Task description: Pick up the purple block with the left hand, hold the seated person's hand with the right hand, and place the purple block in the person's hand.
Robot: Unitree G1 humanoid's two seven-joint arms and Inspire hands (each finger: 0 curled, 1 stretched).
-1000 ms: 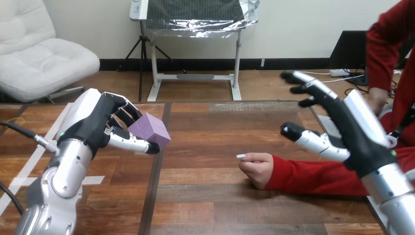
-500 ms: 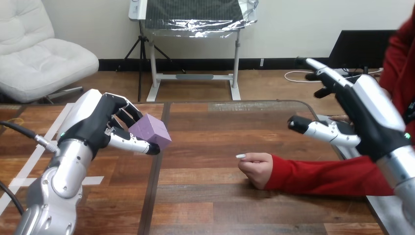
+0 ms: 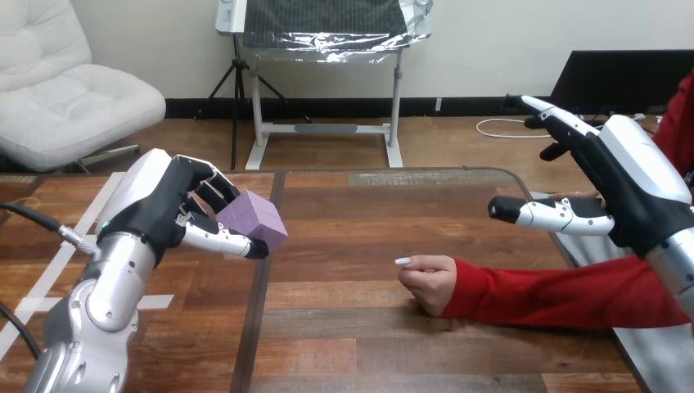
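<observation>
- Count: one purple block (image 3: 254,219), my two hands, and one hand of the person on the table (image 3: 368,327).
- The block is a pale purple cube with matte faces crossed by faint seams. It sits tilted, one corner pointing toward the frame's centre.
- It is left of centre in the frame, lifted clear of the tabletop.
- My left hand (image 3: 168,205) grips the block: my thumb runs along its lower edge and my curled fingers press its back and top faces.
- My right hand (image 3: 622,184) is in the upper right of the frame, raised above the table. Its fingers are stretched out straight and the thumb juts toward the centre, so it is open and holds nothing.
- The person's hand (image 3: 430,281) rests on the wood at lower centre, curled into a loose fist (knuckles toward the frame's left).
- Its red sleeve (image 3: 565,291) runs off to the right, passing below my right hand.
- The block and the person's hand are well apart, with bare wood between them.
</observation>
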